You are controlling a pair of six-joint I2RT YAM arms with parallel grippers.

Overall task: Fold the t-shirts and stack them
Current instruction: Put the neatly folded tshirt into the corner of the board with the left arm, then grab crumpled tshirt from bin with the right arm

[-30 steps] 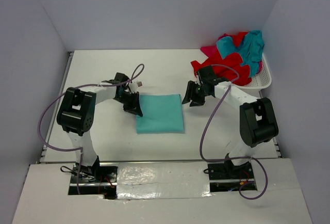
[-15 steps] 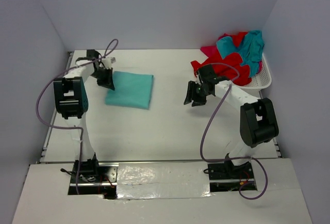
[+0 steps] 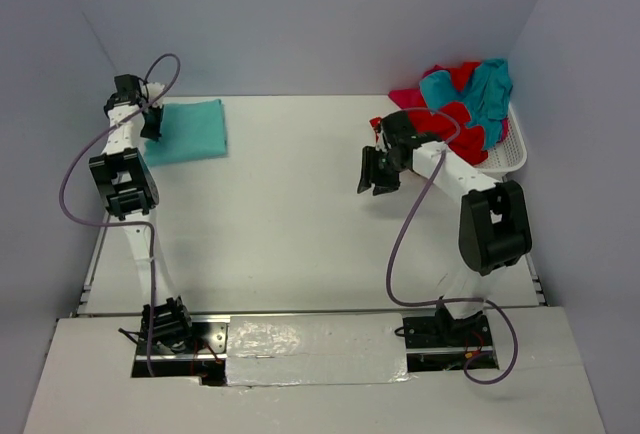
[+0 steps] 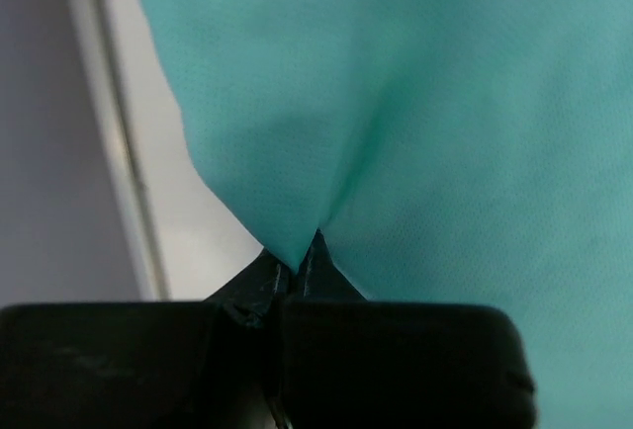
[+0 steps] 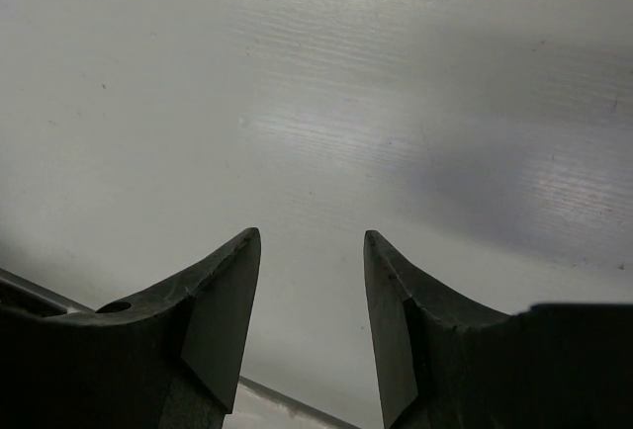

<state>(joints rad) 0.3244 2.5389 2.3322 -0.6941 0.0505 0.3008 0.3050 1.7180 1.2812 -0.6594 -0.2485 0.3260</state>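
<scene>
A folded teal t-shirt [image 3: 188, 131] lies at the table's far left corner. My left gripper [image 3: 152, 122] is shut on its left edge, and the left wrist view shows the teal t-shirt [image 4: 425, 123] pinched into a point between the closed fingers [image 4: 297, 269]. Several red, teal and magenta t-shirts [image 3: 462, 104] are heaped in and over the white basket [image 3: 508, 159] at the far right. My right gripper [image 3: 378, 172] hovers open left of that heap; between its fingers [image 5: 309, 241] only bare table shows.
The left table edge and the grey wall [image 4: 59, 152] run close beside the held shirt. Purple cables loop from both arms. The arm bases [image 3: 170, 326] stand on the taped near edge.
The left arm has dragged the folded teal shirt from the table's middle to the far left corner. The right gripper has shifted slightly farther back, still open.
</scene>
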